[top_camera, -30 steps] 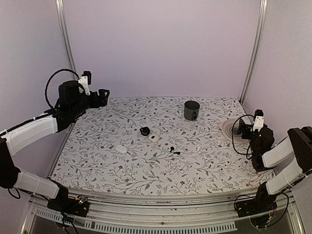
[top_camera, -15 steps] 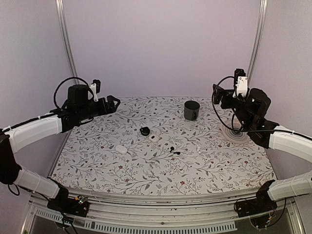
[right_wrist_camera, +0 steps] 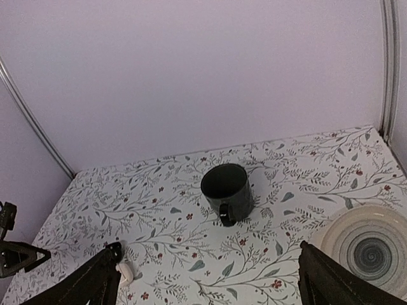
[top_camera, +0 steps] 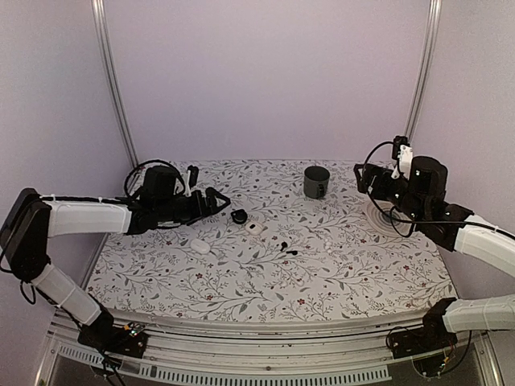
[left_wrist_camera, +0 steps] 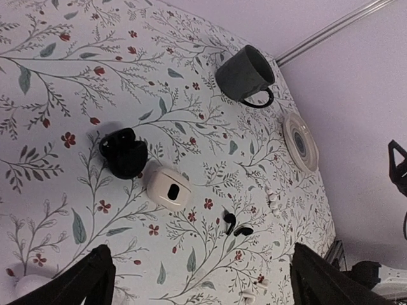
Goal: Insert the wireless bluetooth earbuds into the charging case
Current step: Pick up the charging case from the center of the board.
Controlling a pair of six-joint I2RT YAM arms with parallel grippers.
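Black charging case (left_wrist_camera: 124, 152) lid state unclear | 2 earbuds (left_wrist_camera: 234, 226) tiny, outside it | left hand (top_camera: 217, 199) released | right hand (top_camera: 364, 178) released

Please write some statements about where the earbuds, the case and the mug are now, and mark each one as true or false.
1. Both earbuds lie on the table, outside the charging case. True.
2. The left end effector is shut on the charging case. False: it is open, holds nothing and hovers beside the case.
3. The mug stands on the plate. False: it stands on the table, apart from the plate.
4. The white piece with a dark spot lies between the charging case and the earbuds. True.
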